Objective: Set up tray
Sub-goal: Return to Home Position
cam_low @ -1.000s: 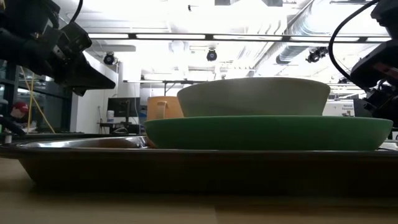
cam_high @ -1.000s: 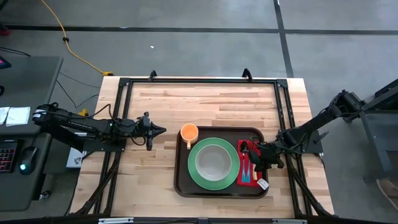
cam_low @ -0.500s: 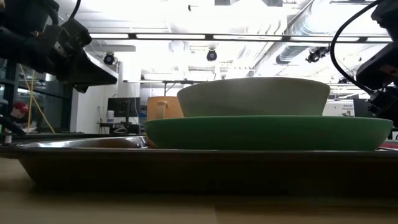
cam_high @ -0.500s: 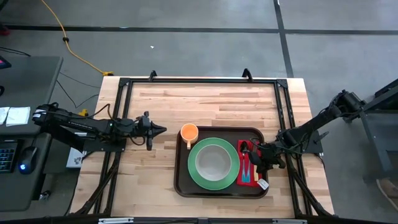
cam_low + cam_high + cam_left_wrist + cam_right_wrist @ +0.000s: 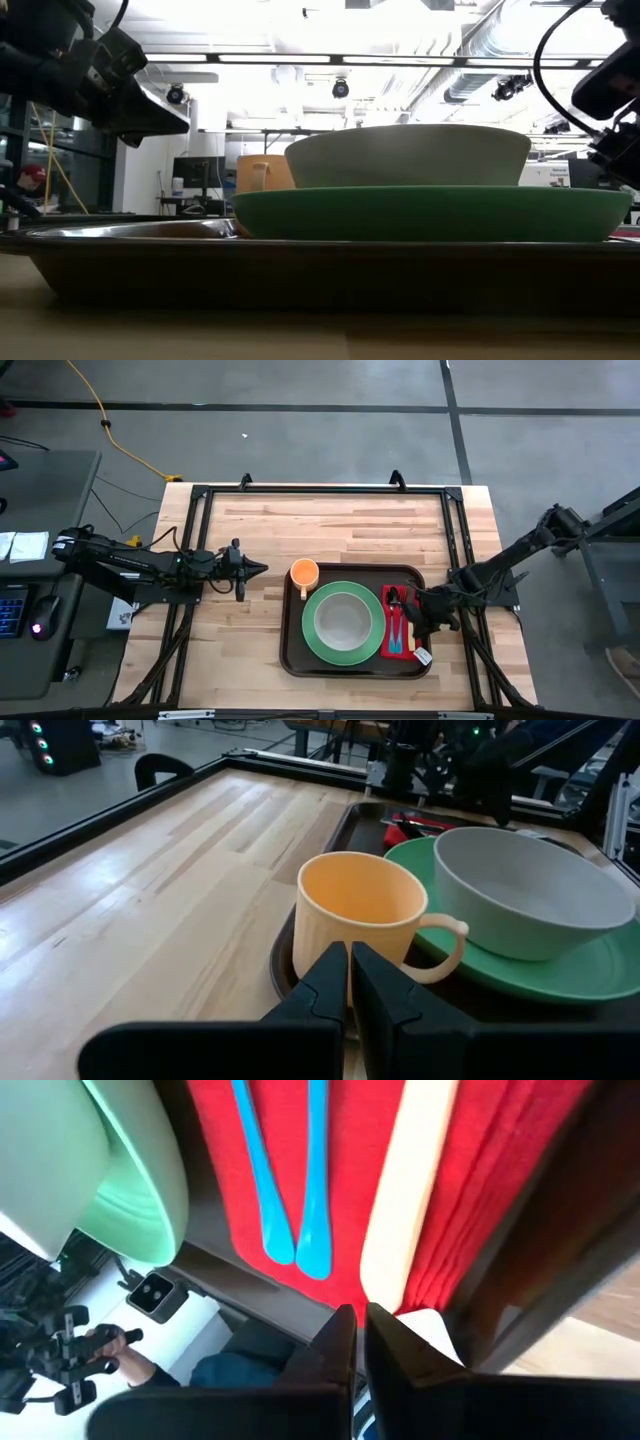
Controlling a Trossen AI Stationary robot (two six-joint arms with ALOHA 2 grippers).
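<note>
The dark-brown tray [image 5: 291, 652] lies on the table's near right part. On it stand an orange cup [image 5: 304, 572], a green plate [image 5: 312, 636] carrying a pale bowl [image 5: 343, 618], and a red napkin [image 5: 388, 642]. Blue utensils [image 5: 256, 1170] and a cream handle [image 5: 410, 1180] lie on the napkin. My right gripper [image 5: 415, 614] hangs shut above the napkin's right side, pointing down. My left gripper [image 5: 262, 568] is shut, level above the bare table left of the cup [image 5: 360, 915].
A black frame [image 5: 320, 490] runs round the wooden tabletop [image 5: 350, 525]. Bare wood stretches across the far half and left of the tray. A small white tag [image 5: 421, 656] lies at the tray's near right corner. Lab room and lights show beyond the table.
My right gripper has gone up a little from the napkin, staying shut. The tray and the things on it have kept their places.
</note>
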